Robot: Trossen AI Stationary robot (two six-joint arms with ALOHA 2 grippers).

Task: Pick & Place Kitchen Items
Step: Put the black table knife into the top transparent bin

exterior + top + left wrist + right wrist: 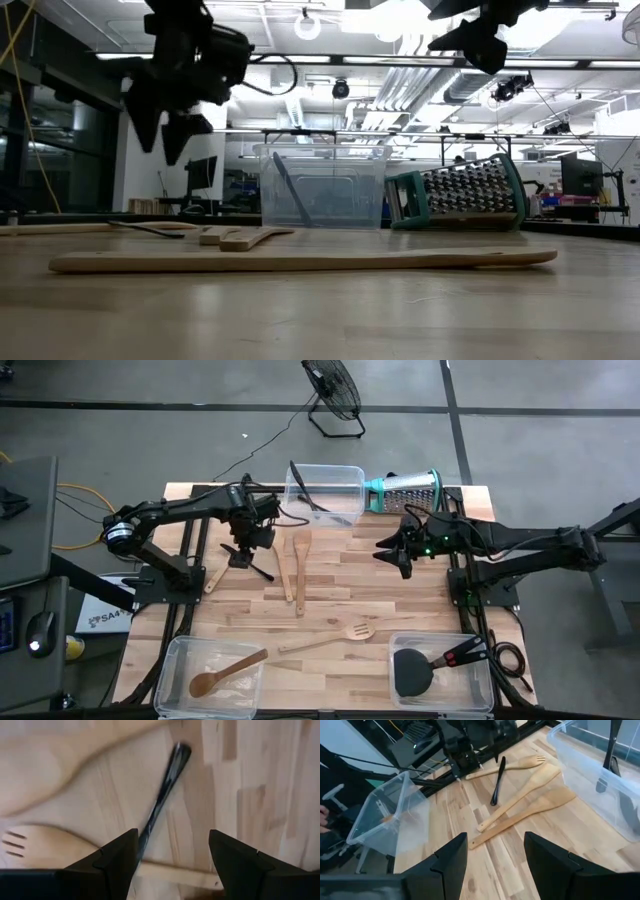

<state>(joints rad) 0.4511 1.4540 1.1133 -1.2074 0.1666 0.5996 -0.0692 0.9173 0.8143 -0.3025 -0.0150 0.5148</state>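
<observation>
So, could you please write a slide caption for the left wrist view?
Open left gripper above a thin black tool lying among wooden utensils on the table.

No other readable text, labels or numbers — white box's print reads roughly 'SA4'

Pale matt wooden spatulas (pixel 295 565) on a smooth butcher-block table (pixel 330 605); thin black tool (pixel 162 795) looks glossy, perhaps plastic.
</observation>
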